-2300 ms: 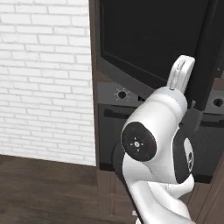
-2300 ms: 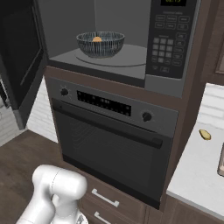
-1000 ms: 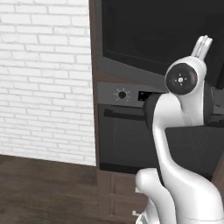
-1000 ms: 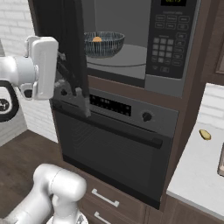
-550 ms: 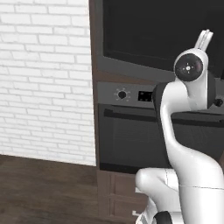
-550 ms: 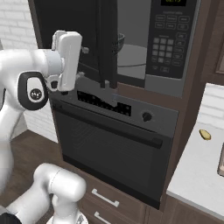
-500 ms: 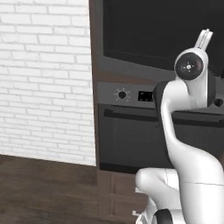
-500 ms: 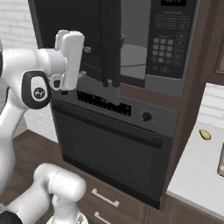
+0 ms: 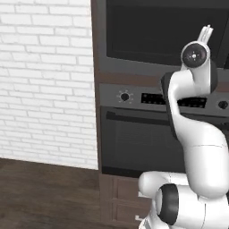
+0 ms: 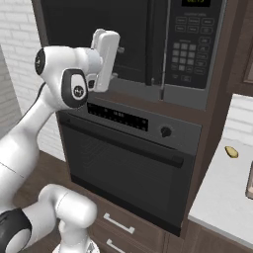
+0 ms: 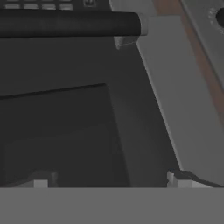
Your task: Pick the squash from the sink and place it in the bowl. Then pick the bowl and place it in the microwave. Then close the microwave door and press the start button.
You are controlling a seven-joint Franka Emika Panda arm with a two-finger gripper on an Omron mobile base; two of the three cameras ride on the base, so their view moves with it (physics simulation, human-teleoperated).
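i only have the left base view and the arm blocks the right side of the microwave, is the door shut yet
observer: not quite. From the right base view the wide dark grey microwave door looks a crack ajar, its right edge just off the grey keypad panel.
operator: wheres the pincer
observer: the pincer is up against the door's black window, jaws wide open, holding nothing.
operator: anything on the counter to the right
observer: a small yellowish item lies on the pale counter; it is too small to identify.
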